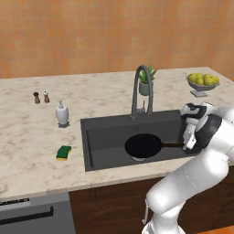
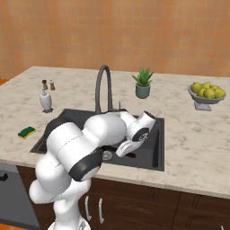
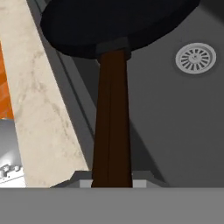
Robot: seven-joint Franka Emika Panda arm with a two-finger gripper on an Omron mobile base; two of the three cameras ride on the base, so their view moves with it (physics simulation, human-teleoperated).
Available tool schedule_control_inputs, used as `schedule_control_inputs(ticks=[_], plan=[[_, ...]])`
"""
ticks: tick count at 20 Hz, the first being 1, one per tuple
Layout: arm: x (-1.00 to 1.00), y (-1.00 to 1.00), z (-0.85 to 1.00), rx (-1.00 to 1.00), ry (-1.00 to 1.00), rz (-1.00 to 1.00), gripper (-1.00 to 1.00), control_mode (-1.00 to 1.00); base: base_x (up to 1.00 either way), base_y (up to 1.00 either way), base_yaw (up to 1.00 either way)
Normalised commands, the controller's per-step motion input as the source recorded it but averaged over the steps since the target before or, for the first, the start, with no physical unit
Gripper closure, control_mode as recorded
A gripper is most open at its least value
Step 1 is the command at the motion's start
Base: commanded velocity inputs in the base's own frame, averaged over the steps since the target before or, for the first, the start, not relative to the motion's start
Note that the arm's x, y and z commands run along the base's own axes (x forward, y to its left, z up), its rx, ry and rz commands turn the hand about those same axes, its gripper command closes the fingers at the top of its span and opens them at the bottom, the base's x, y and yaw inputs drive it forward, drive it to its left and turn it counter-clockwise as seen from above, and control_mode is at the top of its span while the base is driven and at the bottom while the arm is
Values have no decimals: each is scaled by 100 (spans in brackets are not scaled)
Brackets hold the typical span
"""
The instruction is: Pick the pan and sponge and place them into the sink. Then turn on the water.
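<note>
The black pan (image 1: pixel 143 146) is inside the dark grey sink (image 1: pixel 105 137), beside its drain (image 3: pixel 195 57). Its long dark handle (image 3: pixel 113 118) runs right into my gripper (image 1: pixel 186 145), which is shut on the handle's end. In the hand view the pan (image 3: pixel 118 22) sits at the top and the handle comes down between my fingertips (image 3: pixel 111 181). I cannot tell whether the pan touches the basin floor. The yellow and green sponge (image 1: pixel 64 152) lies on the counter left of the sink, far from my gripper; it is also in the right base view (image 2: pixel 27 132). Water is out of view at the arched faucet (image 1: pixel 139 89).
A white soap dispenser (image 1: pixel 62 114) and two small shakers (image 1: pixel 41 97) stand on the counter behind the sponge. A potted plant (image 1: pixel 147 82) is behind the faucet, and a bowl of lemons (image 1: pixel 203 82) is at the back right. My arm (image 2: pixel 99 134) arches over the sink's front.
</note>
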Motion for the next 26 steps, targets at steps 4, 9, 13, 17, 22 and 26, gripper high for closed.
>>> schedule_control_inputs(ticks=[4,9,13,17,22,26], plan=[[1,26,-35,0,-3,0,100,-100,0,0,0],[0,17,-40,-1,-1,0,100,-100,0,0,0],[0,12,-37,-1,-3,1,100,-100,0,0,0],[0,0,-30,-1,-13,13,100,-100,0,0,0],[0,1,-41,-9,-11,32,100,-100,0,0,0],[-9,0,-39,-11,-13,30,100,-100,0,0,0]])
